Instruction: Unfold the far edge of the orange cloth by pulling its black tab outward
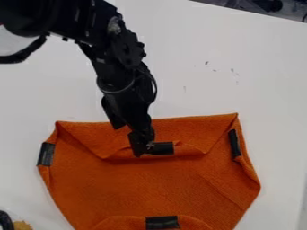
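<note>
The black gripper (142,147) hangs down over the upper middle of an orange cloth (162,188). Its fingertips are together at the left end of a black strip (162,148) on the cloth's folded-over top flap, and they look shut on the cloth there. The flap's edge bulges a little on both sides of the fingertips. More black strips mark the left edge (46,154), the right edge (234,143) and the bottom part (162,222) of the cloth. The right side is partly folded inward.
The cloth lies on a white table (240,76) with a few small dark marks. At the lower left corner is a dark curved object (5,220) beside a yellowish-brown item (22,225). Dark items stand beyond the table's edge at the upper right.
</note>
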You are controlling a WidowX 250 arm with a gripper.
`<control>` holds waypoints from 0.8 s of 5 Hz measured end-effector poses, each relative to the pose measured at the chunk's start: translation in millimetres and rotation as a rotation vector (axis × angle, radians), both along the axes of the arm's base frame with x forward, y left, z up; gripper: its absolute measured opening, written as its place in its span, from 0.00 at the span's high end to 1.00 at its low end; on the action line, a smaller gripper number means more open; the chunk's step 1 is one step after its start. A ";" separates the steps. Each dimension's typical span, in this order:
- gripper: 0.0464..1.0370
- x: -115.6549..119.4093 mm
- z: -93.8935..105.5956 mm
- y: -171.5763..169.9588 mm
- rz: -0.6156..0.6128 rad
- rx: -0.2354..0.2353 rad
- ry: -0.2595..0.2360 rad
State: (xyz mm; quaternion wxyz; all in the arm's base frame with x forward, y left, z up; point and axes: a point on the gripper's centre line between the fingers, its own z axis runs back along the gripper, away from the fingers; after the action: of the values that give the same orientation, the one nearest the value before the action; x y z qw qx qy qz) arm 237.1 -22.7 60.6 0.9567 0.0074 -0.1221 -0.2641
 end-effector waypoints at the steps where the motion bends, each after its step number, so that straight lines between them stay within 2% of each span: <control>1: 0.04 -0.7 -4.6 0.1 0.002 0.001 0.015; 2: 0.04 7.2 -17.0 -2.7 -0.039 0.019 0.018; 4: 0.04 41.0 -28.7 0.2 -0.160 -0.004 0.018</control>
State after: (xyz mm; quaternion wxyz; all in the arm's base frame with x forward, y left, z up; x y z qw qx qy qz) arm 278.1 -22.5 31.9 0.9337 -0.0067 -0.1140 -0.3394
